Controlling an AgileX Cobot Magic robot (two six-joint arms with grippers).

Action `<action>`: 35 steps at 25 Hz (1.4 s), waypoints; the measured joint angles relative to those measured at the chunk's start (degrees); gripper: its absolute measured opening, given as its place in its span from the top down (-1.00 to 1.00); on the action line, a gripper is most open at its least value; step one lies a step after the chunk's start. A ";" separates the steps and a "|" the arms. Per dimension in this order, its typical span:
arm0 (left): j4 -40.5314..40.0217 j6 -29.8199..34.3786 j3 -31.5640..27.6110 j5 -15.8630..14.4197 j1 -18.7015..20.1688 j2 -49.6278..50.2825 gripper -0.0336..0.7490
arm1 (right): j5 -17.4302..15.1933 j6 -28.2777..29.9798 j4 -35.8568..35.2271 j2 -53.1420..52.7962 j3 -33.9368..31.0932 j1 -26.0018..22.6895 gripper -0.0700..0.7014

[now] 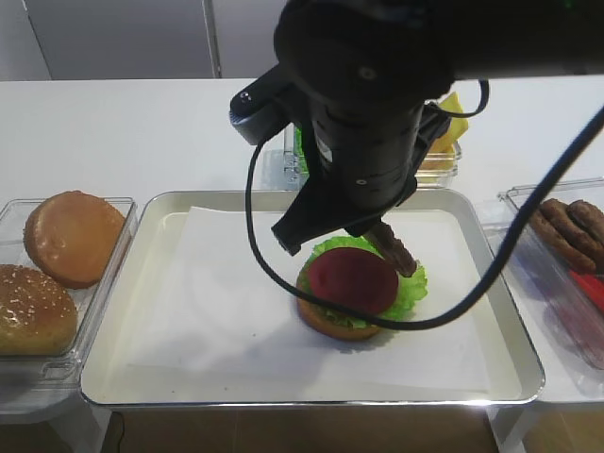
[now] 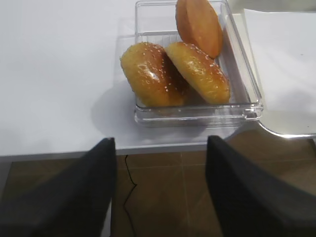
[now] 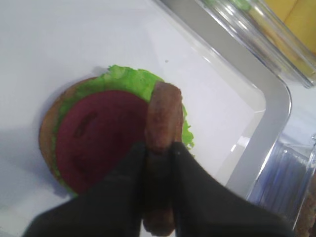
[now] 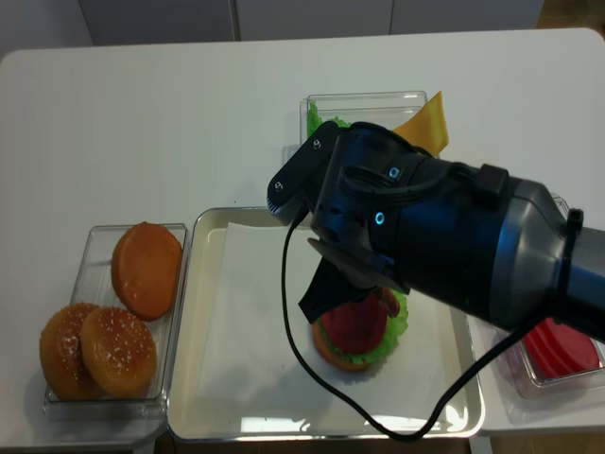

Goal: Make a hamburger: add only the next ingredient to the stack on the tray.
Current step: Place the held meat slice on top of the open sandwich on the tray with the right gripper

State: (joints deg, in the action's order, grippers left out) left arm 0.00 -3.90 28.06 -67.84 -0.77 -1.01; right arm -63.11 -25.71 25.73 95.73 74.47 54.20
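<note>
The white surface (image 1: 142, 132) carries the silver tray (image 1: 142, 274) with its paper liner. At the tray's 9 o'clock stands a clear box (image 1: 113, 283) of bun tops (image 1: 71, 236), and at its 3 o'clock another box (image 1: 557, 283) with brown patties in it.

The right arm (image 4: 444, 236) reaches in from 3 o'clock of the realsense view and bends down over the middle of the tray, wrist pointing downward. Its right claw (image 3: 159, 148) is clenched on the meat patty (image 3: 163, 118), which stands on edge between the dark fingers (image 3: 128, 173).

The patty hangs at about 2 o'clock of the stack (image 1: 354, 293), over the rim of the red tomato slice (image 3: 98, 138) and the green lettuce (image 3: 128, 79); whether it touches them cannot be told. The stack sits right of the tray's centre.

The left claw (image 2: 160, 182) stands released off the surface's near edge, with the bun box at its 12 o'clock.
</note>
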 joint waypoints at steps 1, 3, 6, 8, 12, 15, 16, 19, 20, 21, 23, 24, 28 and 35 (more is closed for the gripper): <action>0.00 0.00 0.00 0.00 0.00 0.00 -0.18 | 0.00 0.00 -0.27 0.00 0.00 0.00 0.49; 0.00 0.00 0.00 0.00 0.00 0.00 -0.18 | 0.00 0.00 -0.66 0.00 0.00 0.00 0.44; 0.00 0.00 0.00 0.00 0.00 0.00 -0.18 | 0.10 -0.13 -1.19 0.00 0.00 0.00 0.29; 0.00 0.00 0.00 0.00 0.00 0.00 -0.18 | 0.10 -0.13 -1.56 0.00 0.00 0.00 0.18; 0.00 0.00 0.00 0.00 0.00 0.00 -0.18 | 0.34 -0.22 -2.48 0.00 0.00 0.00 -0.03; 0.00 0.00 0.00 0.00 0.00 0.00 -0.18 | 0.45 -0.76 -3.32 0.00 0.00 0.00 -0.16; 0.00 0.00 0.00 0.00 0.00 0.00 -0.18 | 0.45 -1.00 -3.44 0.00 0.04 0.00 -0.21; 0.00 0.00 0.00 0.00 0.00 0.00 -0.18 | 0.45 -1.26 -3.66 0.00 0.13 0.00 -0.32; 0.00 0.00 0.00 0.00 0.00 0.00 -0.18 | 0.45 -1.26 -3.66 0.00 0.13 0.00 -0.34; 0.00 0.00 0.00 0.00 0.00 0.00 -0.18 | 0.34 -1.26 -3.66 0.00 0.13 0.00 -0.35; 0.00 0.00 0.00 0.00 0.00 0.00 -0.18 | -0.06 -1.26 -3.66 0.00 0.13 0.00 -0.36; 0.00 0.00 0.00 0.00 0.00 0.00 -0.18 | -0.16 -1.26 -3.66 0.00 0.13 0.00 -0.36; 0.00 0.00 0.00 0.00 0.00 0.00 -0.18 | 0.53 -0.60 -3.66 -0.11 0.13 0.00 -0.36; 0.00 0.00 0.00 0.00 0.00 0.00 -0.18 | 3.04 6.53 -13.24 -3.93 0.13 -10.45 -0.36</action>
State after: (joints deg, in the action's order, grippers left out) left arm 0.00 -3.90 28.06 -67.84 -0.77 -1.01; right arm -60.07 -19.18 12.49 91.80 74.59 43.75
